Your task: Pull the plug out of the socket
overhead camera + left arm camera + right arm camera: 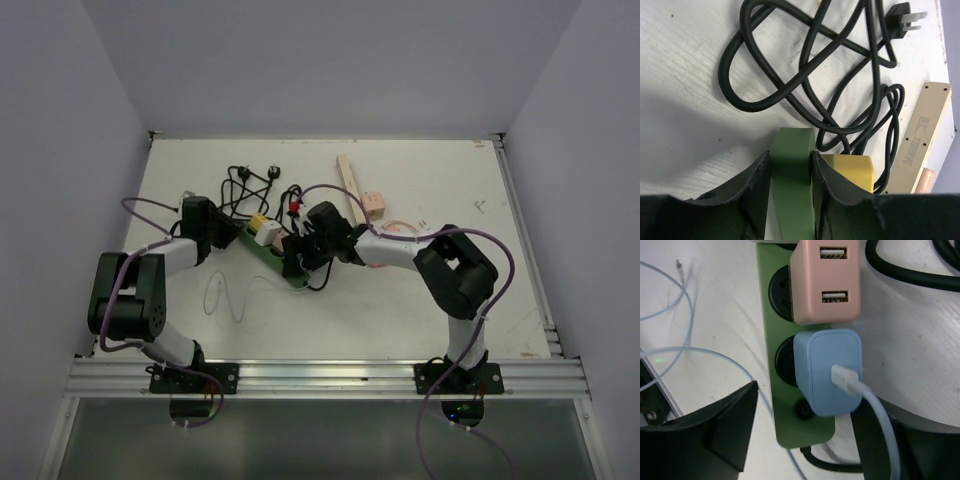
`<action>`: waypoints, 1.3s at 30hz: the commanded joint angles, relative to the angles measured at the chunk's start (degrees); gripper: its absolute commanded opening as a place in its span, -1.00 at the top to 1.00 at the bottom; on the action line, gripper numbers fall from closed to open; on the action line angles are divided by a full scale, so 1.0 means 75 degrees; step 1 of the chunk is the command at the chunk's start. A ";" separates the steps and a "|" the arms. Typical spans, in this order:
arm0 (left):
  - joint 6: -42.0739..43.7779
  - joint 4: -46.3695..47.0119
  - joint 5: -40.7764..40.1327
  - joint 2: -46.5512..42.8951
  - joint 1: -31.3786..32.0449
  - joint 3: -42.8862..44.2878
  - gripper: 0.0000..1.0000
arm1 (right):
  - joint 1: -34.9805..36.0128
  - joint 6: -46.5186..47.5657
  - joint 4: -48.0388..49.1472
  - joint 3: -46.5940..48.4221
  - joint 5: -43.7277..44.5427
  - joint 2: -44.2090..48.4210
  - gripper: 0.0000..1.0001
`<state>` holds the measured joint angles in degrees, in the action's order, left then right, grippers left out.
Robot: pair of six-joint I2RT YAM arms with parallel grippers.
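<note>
Socket [767, 347] — a long dark green strip lying flat on the table [440, 170]. The left hand grips one end and the right hand straddles the other.

Left gripper [791, 172]: its fingers [757, 185] press on both sides of the socket's end, clamped tight on it.
- Yellow plug [852, 167]: seated in the socket, just beside one finger.
- Black cord [805, 75]: a loose tangle on the table ahead of the fingertips, ending in a pronged black plug [905, 17].
- Beige bar [920, 135]: lies past the cord, off to the side of the hand.

Right gripper [807, 407]: its fingers [715, 432] are spread wide, one on each side of the socket's other end. One finger stands clear of the socket's bare edge. The other sits close by the blue plug's side, and I cannot tell whether they touch.
- Blue plug [827, 365] — seated in the outlet nearest this hand, between the spread fingers. A white cable [880, 420] runs from its face back toward the wrist.
- Pink plug [825, 280]: has two USB ports and sits in the next outlet, just beyond the blue one.
- Thin pale cables [685, 300]: looped on the table outside the clear finger.
</note>
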<state>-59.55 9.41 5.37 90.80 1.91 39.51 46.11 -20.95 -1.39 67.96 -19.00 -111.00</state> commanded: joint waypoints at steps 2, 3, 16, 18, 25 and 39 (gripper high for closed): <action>0.0896 0.0503 -0.0130 -0.0786 0.0038 0.0135 1.00 | 0.0017 0.0028 -0.0400 0.0020 0.0084 0.1077 -0.67; 0.1106 0.0492 -0.0130 -0.0903 0.0061 0.0193 1.00 | 0.0005 0.0016 -0.0447 0.0009 0.0096 0.1286 -0.75; 0.2900 0.0492 0.0631 -0.1267 0.0787 0.0615 1.00 | -0.0780 -0.0382 -0.0694 0.0839 -0.0266 0.1806 -0.58; 0.3018 0.0456 0.0714 -0.1326 0.0916 0.0721 1.00 | -0.0839 -0.0511 -0.0845 0.1434 -0.0314 0.1548 -0.52; 0.3077 0.0374 0.1077 -0.1373 0.1174 0.0932 1.00 | -0.0862 -0.1377 -0.1303 0.2867 -0.0523 0.0352 -0.32; 0.3205 0.0339 0.1160 -0.1701 0.1386 0.1014 1.00 | -0.0862 -0.1789 -0.1432 0.3043 -0.0454 -0.0329 -0.06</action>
<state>-37.17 8.05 11.07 81.47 11.38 44.07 39.44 -33.19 -11.46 88.82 -21.54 -112.12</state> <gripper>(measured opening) 0.368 0.554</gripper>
